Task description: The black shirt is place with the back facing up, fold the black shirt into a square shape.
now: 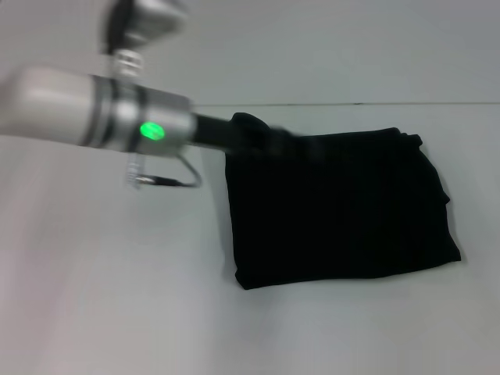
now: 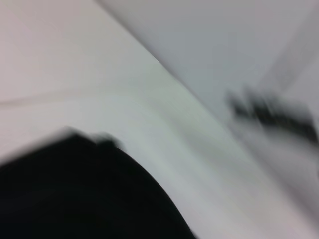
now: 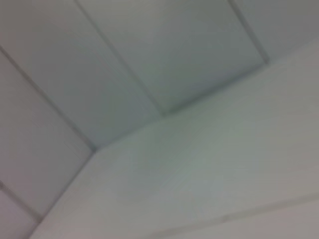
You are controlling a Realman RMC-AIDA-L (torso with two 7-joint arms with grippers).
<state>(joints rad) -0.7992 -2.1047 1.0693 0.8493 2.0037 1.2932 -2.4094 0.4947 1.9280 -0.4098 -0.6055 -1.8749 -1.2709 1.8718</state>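
The black shirt (image 1: 340, 207) lies folded into a rough rectangle on the white table (image 1: 117, 297), right of centre in the head view. My left arm (image 1: 101, 117) reaches in from the left, and its dark gripper (image 1: 251, 130) is at the shirt's far left corner, blending with the cloth there. That corner looks slightly raised. In the left wrist view the black shirt (image 2: 75, 194) shows as a blurred dark mass. My right gripper is out of view; its wrist view shows only table and wall.
A seam runs across the table just behind the shirt. A blurred dark shape (image 2: 274, 114) shows farther off in the left wrist view. Bare table surface (image 3: 224, 164) fills the lower part of the right wrist view.
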